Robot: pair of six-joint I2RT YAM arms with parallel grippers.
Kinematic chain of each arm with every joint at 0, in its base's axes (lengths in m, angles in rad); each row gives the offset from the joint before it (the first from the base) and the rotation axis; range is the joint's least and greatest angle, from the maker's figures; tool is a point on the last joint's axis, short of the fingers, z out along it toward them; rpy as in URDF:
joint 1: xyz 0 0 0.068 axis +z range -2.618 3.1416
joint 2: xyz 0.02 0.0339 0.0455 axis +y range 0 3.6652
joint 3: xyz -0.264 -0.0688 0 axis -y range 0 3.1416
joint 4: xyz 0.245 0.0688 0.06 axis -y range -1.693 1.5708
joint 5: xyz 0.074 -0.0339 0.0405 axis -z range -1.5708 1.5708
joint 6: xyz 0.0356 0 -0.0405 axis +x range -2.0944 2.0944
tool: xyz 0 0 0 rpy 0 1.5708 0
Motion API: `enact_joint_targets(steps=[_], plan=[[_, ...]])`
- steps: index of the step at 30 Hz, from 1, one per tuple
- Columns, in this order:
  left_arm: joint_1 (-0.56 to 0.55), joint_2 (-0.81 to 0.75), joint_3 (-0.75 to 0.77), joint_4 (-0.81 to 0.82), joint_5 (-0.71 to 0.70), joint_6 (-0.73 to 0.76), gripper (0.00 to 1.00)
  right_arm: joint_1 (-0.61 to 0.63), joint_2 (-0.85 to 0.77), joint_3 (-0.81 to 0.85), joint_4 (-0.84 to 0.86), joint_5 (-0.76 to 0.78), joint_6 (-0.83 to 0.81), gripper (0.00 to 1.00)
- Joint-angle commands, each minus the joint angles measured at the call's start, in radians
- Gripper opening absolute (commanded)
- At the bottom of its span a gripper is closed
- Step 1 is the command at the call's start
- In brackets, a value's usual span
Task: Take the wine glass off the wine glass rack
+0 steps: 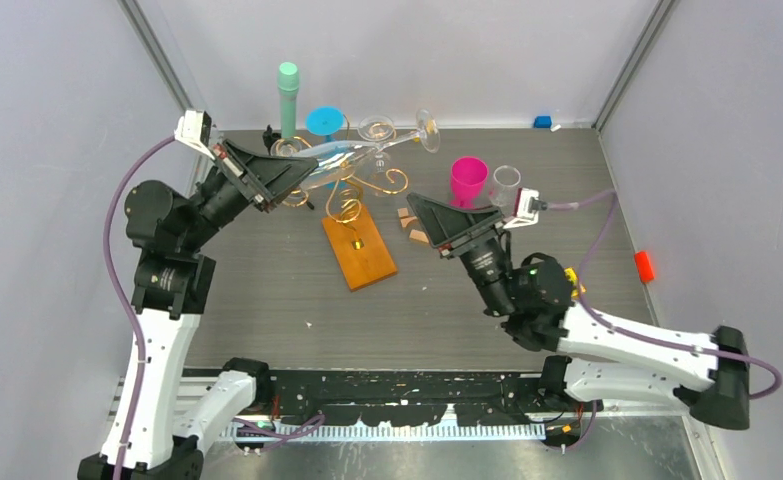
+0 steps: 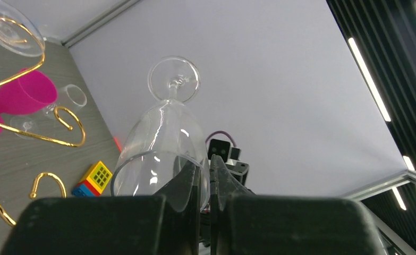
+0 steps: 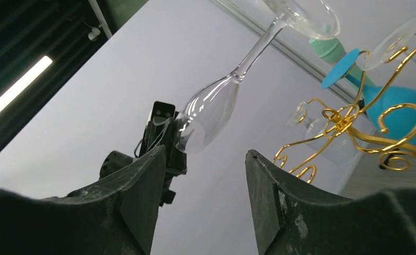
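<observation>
the left gripper [image 2: 204,181] is clamped on the rim of the wine glass [image 2: 163,133], one finger inside the bowl and one outside, with the glass wall pinched between them. the glass lies tilted, close to level. its bowl is at the fingers and its stem and round foot point away toward the back right of the table [image 1: 527,300]. in the right wrist view the glass [image 3: 211,111] shows in the air against the wall, apart from the gold wires. from above it crosses over the curled arms of the wine glass rack [image 1: 352,200], which stands on its flat wooden base [image 1: 362,255] near the middle of the table.

the right gripper [image 1: 427,215] hovers just right of the rack with its fingers [image 3: 142,180] spread wide and nothing between them, facing the held glass.

a second clear glass [image 1: 377,128] hangs on a rack arm at the back. a pink cup [image 1: 467,178] and a small clear glass [image 1: 505,180] stand to the right of the rack. a tall green tube [image 1: 288,95] stands behind it, and a blue cup [image 1: 325,122] hangs upside down on a back arm of the rack.
</observation>
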Motion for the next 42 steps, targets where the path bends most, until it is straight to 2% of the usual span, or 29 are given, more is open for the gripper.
enact_joint_targets(steps=[1, 5, 8, 10, 13, 21, 22, 27, 34, 39, 42], plan=[[-0.025, 0.039, 0.094, -0.031, 0.014, 0.125, 0.0, 0.006, -0.187, 0.094, -0.509, -0.037, -0.015, 0.61], [-0.084, 0.09, 0.176, -0.137, -0.032, 0.263, 0.0, 0.006, -0.322, 0.138, -0.822, -0.009, -0.065, 0.6], [-0.094, 0.138, 0.296, -0.326, -0.134, 0.433, 0.0, 0.005, -0.425, 0.137, -0.987, 0.037, -0.085, 0.59], [-0.094, 0.166, 0.385, -0.456, -0.251, 0.568, 0.0, 0.006, -0.48, 0.125, -1.037, 0.07, -0.083, 0.59], [-0.094, 0.202, 0.487, -0.571, -0.413, 0.676, 0.0, 0.006, -0.552, 0.107, -1.075, 0.124, -0.081, 0.58], [-0.094, 0.236, 0.579, -0.567, -0.634, 0.778, 0.0, 0.006, -0.607, 0.116, -1.164, 0.178, -0.075, 0.57], [-0.094, 0.24, 0.588, -0.582, -0.698, 0.798, 0.0, 0.007, -0.608, 0.118, -1.169, 0.18, -0.073, 0.57], [-0.094, 0.21, 0.579, -0.647, -0.933, 0.897, 0.0, 0.006, -0.61, 0.126, -1.222, 0.186, -0.049, 0.57], [-0.093, 0.166, 0.515, -0.729, -1.142, 0.986, 0.0, 0.006, -0.588, 0.143, -1.286, 0.214, -0.026, 0.57], [-0.087, 0.234, 0.439, -0.79, -1.154, 1.027, 0.0, 0.007, -0.536, 0.152, -1.341, 0.235, 0.007, 0.55], [-0.032, 0.325, 0.442, -0.866, -1.067, 1.035, 0.0, 0.006, -0.492, 0.164, -1.375, 0.22, 0.028, 0.54]])
